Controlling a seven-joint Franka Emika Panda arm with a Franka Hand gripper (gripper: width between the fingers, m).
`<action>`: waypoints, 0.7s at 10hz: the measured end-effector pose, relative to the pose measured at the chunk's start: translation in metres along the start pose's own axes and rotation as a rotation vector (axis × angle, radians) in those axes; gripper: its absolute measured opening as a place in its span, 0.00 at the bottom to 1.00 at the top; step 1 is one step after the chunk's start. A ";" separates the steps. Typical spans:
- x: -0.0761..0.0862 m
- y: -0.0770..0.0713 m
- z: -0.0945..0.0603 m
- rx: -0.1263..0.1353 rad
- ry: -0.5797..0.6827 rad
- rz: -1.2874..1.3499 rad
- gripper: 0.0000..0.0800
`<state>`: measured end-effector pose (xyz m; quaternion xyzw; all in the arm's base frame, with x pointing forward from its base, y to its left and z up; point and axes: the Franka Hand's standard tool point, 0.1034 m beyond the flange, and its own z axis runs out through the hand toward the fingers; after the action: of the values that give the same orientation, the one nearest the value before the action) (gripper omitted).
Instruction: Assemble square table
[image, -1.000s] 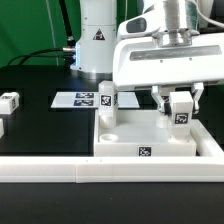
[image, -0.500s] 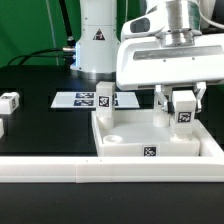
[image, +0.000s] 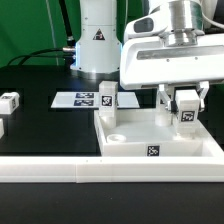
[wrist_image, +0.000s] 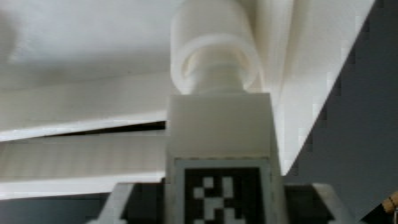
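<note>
The square table's white slab lies near the table's front, a tag on its front edge. One white leg stands in its far corner on the exterior view's left. My gripper is shut on a second tagged leg, held upright over the slab's near corner on the exterior view's right. In the wrist view this leg fills the middle between the dark fingers, its rounded end pointing at the slab. Whether it touches the socket is hidden.
A long white rail runs along the front of the black board. The marker board lies behind the slab on the exterior view's left. Two loose white legs sit at the left edge. The robot's base rises behind.
The gripper with its leg has shifted slightly toward the exterior view's right, and the slab's front tag has moved the same way. The grip has not changed.
</note>
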<state>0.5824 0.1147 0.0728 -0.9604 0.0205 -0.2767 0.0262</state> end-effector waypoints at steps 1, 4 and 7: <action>0.000 0.000 0.000 0.000 -0.001 0.000 0.36; -0.004 0.002 -0.002 -0.007 0.015 -0.003 0.36; -0.026 -0.006 -0.003 -0.013 -0.013 0.004 0.36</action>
<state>0.5588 0.1217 0.0623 -0.9622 0.0242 -0.2703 0.0206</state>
